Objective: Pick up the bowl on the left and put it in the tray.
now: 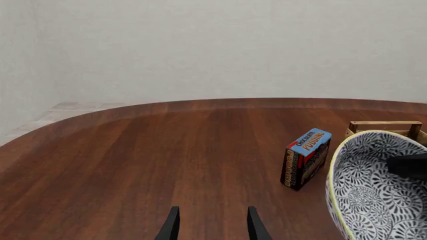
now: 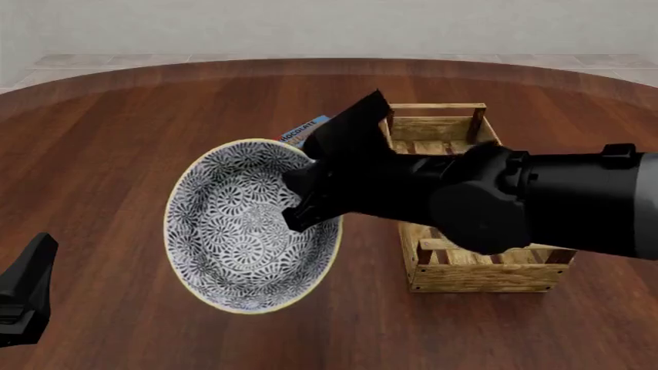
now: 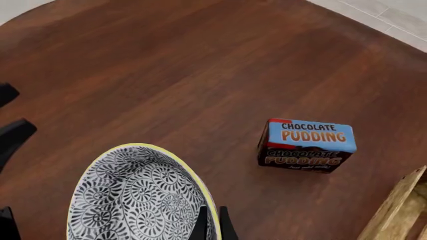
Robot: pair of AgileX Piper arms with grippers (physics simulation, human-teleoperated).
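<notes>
Dark reddish wood table (image 2: 123,139), rounded far edge, pale wall beyond. Right gripper (image 3: 211,224) pinched narrow on the rim of the blue-and-white bowl (image 2: 246,227); bowl held clear of the table, tilted steeply so its patterned inside faces the front camera. Slatted wooden tray (image 2: 468,262) sits just right of the bowl, partly behind the right arm. Chocolate pudding box (image 3: 307,145) stands on the table beyond the bowl. Left gripper (image 1: 212,223) low at near left, fingers parted, nothing between them.

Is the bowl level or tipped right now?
Tipped. In the front view the bowl faces the camera, its whole patterned inside showing, with the right gripper pinching its rim.
</notes>
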